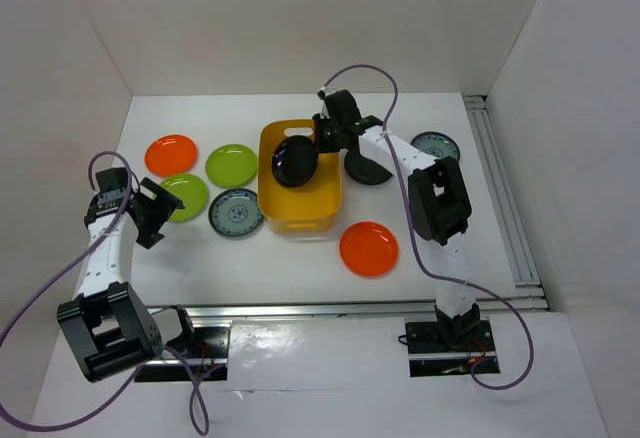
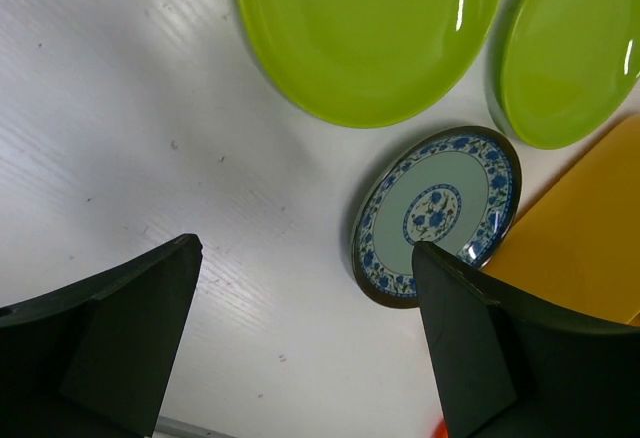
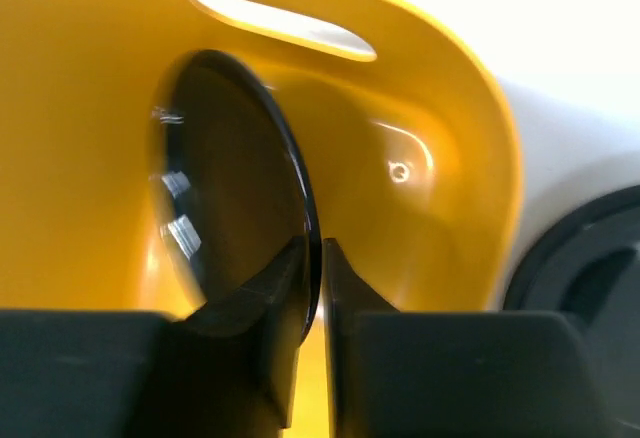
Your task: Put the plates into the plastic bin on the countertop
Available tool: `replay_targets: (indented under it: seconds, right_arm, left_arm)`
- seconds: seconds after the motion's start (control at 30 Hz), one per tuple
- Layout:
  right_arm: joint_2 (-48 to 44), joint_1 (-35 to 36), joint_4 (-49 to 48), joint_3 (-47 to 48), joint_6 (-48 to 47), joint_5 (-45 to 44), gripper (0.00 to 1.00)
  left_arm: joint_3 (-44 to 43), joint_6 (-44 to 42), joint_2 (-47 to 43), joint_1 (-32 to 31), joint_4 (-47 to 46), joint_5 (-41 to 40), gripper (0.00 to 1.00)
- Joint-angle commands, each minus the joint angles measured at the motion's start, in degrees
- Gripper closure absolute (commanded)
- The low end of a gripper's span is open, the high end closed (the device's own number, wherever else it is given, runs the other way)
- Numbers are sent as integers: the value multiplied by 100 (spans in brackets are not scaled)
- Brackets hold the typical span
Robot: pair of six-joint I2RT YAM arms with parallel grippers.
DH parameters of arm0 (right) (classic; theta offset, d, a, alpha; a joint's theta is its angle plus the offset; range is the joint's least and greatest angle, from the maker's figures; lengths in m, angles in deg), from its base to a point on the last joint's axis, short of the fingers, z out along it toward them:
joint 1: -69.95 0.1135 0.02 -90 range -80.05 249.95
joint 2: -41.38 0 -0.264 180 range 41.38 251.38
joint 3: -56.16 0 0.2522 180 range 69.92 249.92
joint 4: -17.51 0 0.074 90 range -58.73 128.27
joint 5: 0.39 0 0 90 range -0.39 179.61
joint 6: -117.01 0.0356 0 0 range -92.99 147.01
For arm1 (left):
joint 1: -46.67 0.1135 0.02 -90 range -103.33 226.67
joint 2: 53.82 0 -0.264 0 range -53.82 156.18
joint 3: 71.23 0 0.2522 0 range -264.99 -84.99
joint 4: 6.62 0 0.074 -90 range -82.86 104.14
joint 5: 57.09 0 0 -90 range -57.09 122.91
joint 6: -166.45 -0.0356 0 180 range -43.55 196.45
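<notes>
Right gripper [image 3: 312,250] has jaws a sliver apart round the black plate [image 3: 230,178] rim in the bin [image 3: 430,98], can't tell if it's pinching. Left gripper [image 2: 305,248] wide open, empty.

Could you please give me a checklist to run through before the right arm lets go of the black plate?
1. Black plate within the bin walls: ok.
2. Right gripper pinching the plate's rim: ok.
3. Plate lying flat: not ok, it is tilted.
4. Bin floor beneath it clear: cannot tell.
5. Left gripper open, holding nothing: ok.
</notes>
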Motion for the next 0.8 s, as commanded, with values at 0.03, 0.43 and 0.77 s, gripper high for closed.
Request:
replay_targets:
  seconds: [0.03,0.43,0.77]
  right_arm:
    - [40,213,89,515,-67,-128,44]
    - [-943,785,414,1375,-234,-40,0]
    - [-2955,935,274,-64,-453,751,0]
  left_arm:
    - [-19,-275,91,36,-467,283,0]
    - [42,-162,407,167,-511,38,4]
    - [227,190,1137,387,-888,-121,6]
